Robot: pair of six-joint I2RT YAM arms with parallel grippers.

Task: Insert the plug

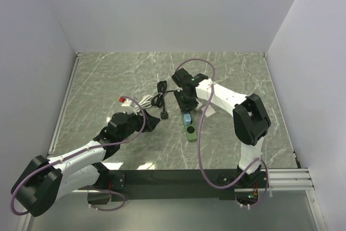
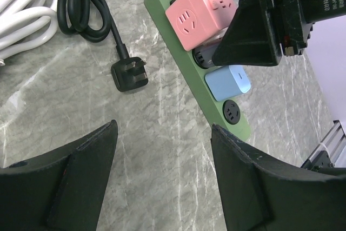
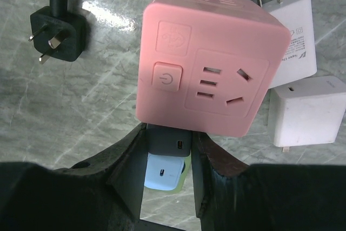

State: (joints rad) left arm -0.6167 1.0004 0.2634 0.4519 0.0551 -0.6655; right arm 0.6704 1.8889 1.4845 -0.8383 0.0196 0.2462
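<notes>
A green power strip [image 1: 190,128] lies mid-table. It carries a pink cube adapter [image 2: 200,6], a light blue charger [image 2: 228,82] and one bare socket [image 2: 232,112] at its near end. My right gripper [image 3: 168,133] is shut on a dark grey charger [image 3: 168,143], which sits on the strip between the pink cube [image 3: 211,63] and the blue charger [image 3: 162,174]. I cannot tell how deep it sits. My left gripper [image 2: 162,150] is open and empty, low over the table just left of the strip's near end.
A black three-pin plug [image 2: 130,74] on a coiled black cable lies left of the strip. A white cable [image 1: 143,101] lies further left. Two white chargers [image 3: 294,31] [image 3: 305,112] lie right of the pink cube. White walls enclose the table.
</notes>
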